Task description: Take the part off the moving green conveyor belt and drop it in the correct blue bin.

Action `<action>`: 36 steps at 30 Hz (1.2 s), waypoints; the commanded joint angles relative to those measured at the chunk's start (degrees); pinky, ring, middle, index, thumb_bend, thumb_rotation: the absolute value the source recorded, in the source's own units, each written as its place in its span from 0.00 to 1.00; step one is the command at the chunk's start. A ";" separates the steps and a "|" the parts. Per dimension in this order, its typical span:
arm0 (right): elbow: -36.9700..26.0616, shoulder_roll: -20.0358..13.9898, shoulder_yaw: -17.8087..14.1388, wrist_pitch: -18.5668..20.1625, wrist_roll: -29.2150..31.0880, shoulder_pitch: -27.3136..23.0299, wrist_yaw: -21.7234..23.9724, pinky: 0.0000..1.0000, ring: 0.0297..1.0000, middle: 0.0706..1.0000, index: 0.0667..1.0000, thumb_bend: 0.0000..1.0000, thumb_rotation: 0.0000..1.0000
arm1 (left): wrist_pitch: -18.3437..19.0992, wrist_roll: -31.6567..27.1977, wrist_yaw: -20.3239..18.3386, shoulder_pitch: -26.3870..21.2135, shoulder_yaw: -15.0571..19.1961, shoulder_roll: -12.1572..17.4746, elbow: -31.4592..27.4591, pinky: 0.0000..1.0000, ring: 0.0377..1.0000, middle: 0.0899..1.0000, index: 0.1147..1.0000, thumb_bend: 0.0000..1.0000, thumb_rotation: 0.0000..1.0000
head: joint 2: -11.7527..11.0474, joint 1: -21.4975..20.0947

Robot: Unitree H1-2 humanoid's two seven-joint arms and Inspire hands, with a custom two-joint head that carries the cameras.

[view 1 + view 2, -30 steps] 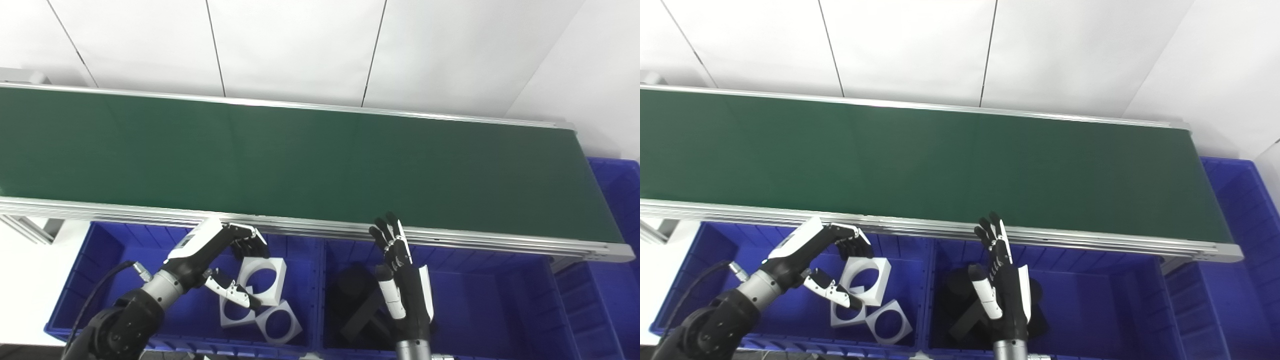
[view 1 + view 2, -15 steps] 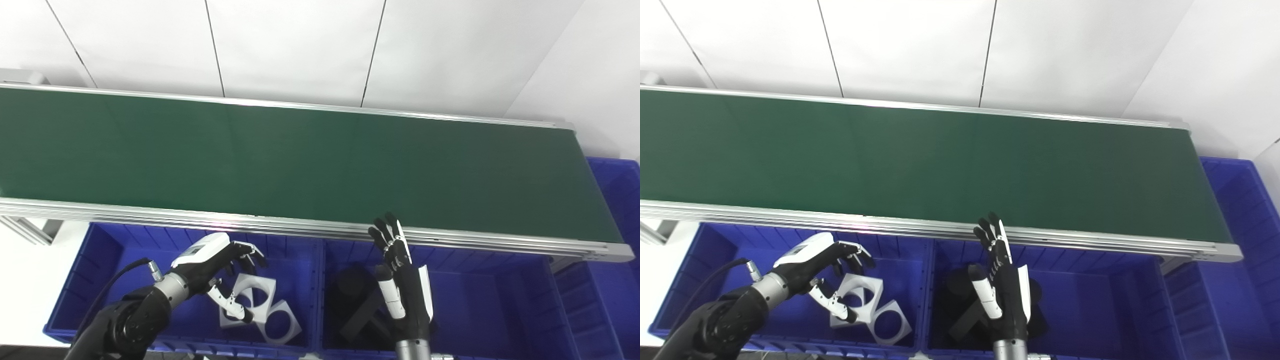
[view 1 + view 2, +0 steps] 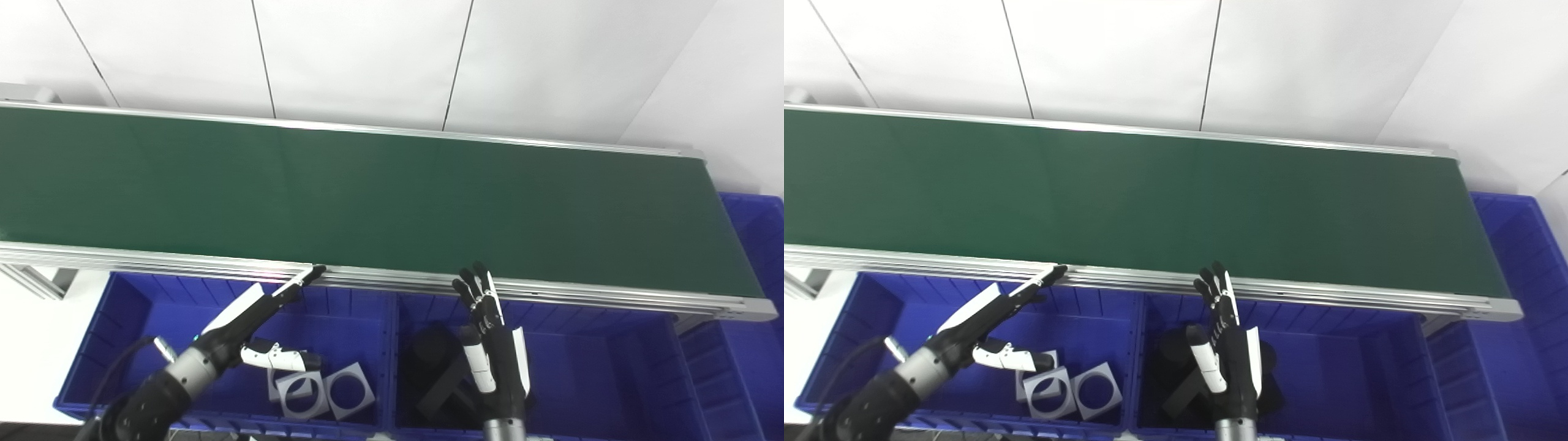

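Observation:
The green conveyor belt (image 3: 367, 196) carries no part in view. My left hand (image 3: 254, 321) is open and empty over the left blue bin (image 3: 122, 324), its fingers stretched toward the belt's near rail. Grey square parts with round holes (image 3: 321, 392) lie flat in that bin below the hand. My right hand (image 3: 493, 355) is open and empty, fingers up, over the middle blue bin (image 3: 582, 367), which holds black parts (image 3: 438, 373).
The belt's aluminium rail (image 3: 398, 278) runs just beyond both hands. Another blue bin (image 3: 756, 245) stands at the belt's right end. White wall panels lie behind the belt.
My left hand opened and let go of the grey square part, which dropped flat into the left bin. Its fingers now stretch out. My right hand has not moved.

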 commanded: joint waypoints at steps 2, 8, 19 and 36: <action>-2.44 0.09 0.35 -2.91 1.00 0.47 0.85 0.94 0.91 0.93 0.98 0.79 0.84 | -6.09 -4.24 2.88 1.57 1.03 -3.29 -0.26 0.95 0.99 1.00 1.00 0.87 0.81 | -0.07 0.43; -4.13 -0.53 0.29 -2.97 1.53 1.63 1.35 0.95 0.92 0.94 0.98 0.75 0.82 | -13.51 -10.38 3.92 3.79 1.97 -8.29 4.04 0.96 0.98 1.00 1.00 0.85 0.89 | 0.01 1.08; -5.64 -1.72 -0.23 -2.98 0.80 3.25 0.92 1.00 0.94 0.94 0.99 0.73 0.82 | -15.54 -9.37 6.73 6.45 3.23 -11.57 4.20 1.00 0.99 1.00 1.00 0.87 0.97 | 0.25 1.75; -3.75 -1.33 -0.62 -2.98 3.47 1.62 2.28 1.00 0.95 0.96 0.99 0.74 0.79 | -15.11 -5.64 10.20 5.42 3.82 -12.16 6.21 1.00 1.00 1.00 1.00 0.88 0.98 | -0.46 1.89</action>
